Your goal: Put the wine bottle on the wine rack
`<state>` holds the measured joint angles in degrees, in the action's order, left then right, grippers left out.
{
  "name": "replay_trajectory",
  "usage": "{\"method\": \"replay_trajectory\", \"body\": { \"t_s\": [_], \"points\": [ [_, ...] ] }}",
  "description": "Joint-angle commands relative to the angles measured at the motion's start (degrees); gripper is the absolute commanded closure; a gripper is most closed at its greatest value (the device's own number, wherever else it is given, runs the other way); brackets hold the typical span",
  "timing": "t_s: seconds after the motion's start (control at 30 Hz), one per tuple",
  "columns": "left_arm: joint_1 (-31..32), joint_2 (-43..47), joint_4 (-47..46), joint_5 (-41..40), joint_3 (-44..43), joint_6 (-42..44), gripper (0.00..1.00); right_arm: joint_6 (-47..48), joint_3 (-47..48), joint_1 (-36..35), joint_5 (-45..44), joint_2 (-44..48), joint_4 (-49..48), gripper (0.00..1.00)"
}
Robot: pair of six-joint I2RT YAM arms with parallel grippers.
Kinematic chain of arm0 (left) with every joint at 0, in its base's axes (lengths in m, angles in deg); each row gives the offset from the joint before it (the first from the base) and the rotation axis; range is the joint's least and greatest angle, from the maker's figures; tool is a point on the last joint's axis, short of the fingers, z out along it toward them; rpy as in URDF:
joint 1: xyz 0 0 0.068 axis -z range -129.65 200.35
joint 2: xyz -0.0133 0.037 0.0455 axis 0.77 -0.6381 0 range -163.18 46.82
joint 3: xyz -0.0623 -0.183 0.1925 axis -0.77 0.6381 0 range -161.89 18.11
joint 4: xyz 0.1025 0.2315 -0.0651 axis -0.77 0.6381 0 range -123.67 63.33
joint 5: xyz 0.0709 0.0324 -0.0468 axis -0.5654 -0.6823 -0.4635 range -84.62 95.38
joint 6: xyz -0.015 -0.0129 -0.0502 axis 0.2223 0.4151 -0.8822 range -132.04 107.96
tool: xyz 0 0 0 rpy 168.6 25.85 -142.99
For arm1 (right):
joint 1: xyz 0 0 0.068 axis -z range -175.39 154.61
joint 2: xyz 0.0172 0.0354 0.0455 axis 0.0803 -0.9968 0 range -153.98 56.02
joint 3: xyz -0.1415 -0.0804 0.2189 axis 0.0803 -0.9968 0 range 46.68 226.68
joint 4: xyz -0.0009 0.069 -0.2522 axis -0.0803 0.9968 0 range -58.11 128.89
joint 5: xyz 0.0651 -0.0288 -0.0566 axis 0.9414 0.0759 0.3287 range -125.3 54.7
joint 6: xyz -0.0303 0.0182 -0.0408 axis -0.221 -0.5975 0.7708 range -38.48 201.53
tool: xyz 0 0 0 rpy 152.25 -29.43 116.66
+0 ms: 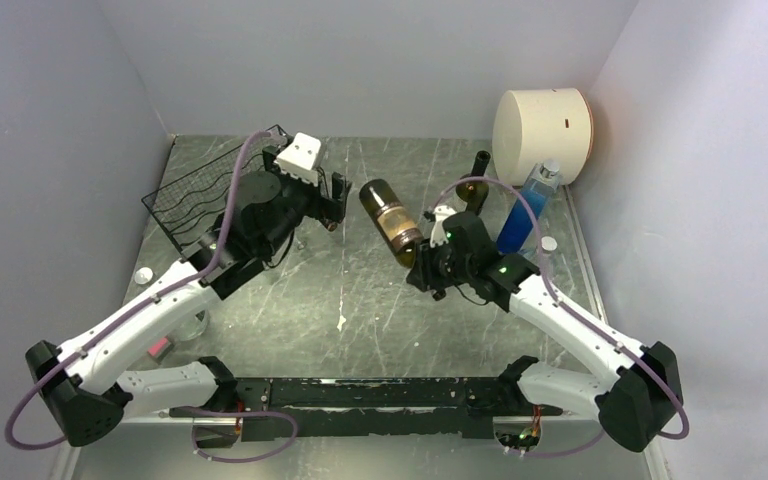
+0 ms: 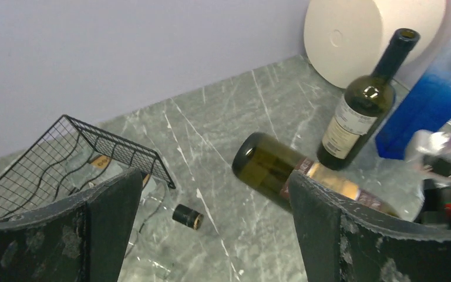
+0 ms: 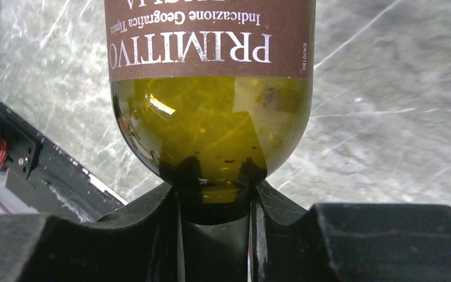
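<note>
Right jaws closed on the neck of the wine bottle (image 1: pixel 390 220) — held above the mid tabletop (image 1: pixel 360 320). Left jaws open near the wine rack (image 1: pixel 195 195), far-left corner. Risk: neck-only grip — heavy body may sag and miss the rack.

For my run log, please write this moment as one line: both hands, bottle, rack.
right hand: shut on wine bottle neck | left hand: open, empty, near wine rack | wine bottle: not yet on rack
</note>
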<state>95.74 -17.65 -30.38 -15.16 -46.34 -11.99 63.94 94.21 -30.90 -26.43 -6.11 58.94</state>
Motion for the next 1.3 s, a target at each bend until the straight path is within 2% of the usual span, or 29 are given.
{"method": "replay_trajectory", "body": {
  "t_s": [0.0,0.13,0.4,0.53,0.73,0.9,1.27],
  "points": [
    [-0.2,2.3,10.9,4.6,-4.5,-5.7,0.02,-3.2,-0.5,-6.4,-1.6,-0.2,-10.9,1.00],
    [-0.2,2.5,13.5,4.2,-8.4,-5.9,0.02,-1.6,-0.5,-14.8,-5.4,-1.4,-11.1,1.00],
    [-0.1,5.4,12.6,2.9,-11.3,-5.6,0.02,-1.0,0.0,-21.6,-2.6,-6.4,-16.7,1.00],
    [-0.2,7.0,13.9,4.2,-12.0,-6.3,0.02,-2.9,1.6,-24.8,-4.3,-11.8,-20.6,1.00],
    [-0.2,10.0,16.1,4.6,-13.0,-6.0,0.02,-3.6,8.9,-31.7,-11.7,-21.5,-21.6,1.00],
    [-0.2,13.2,19.1,5.2,-14.2,-6.1,0.02,-3.6,15.3,-35.8,-12.1,-28.9,-24.0,1.00],
    [-0.2,20.2,22.1,4.8,-12.2,-5.4,0.02,-9.0,27.8,-38.6,-14.4,-43.1,-24.1,1.00]
  ]
}}
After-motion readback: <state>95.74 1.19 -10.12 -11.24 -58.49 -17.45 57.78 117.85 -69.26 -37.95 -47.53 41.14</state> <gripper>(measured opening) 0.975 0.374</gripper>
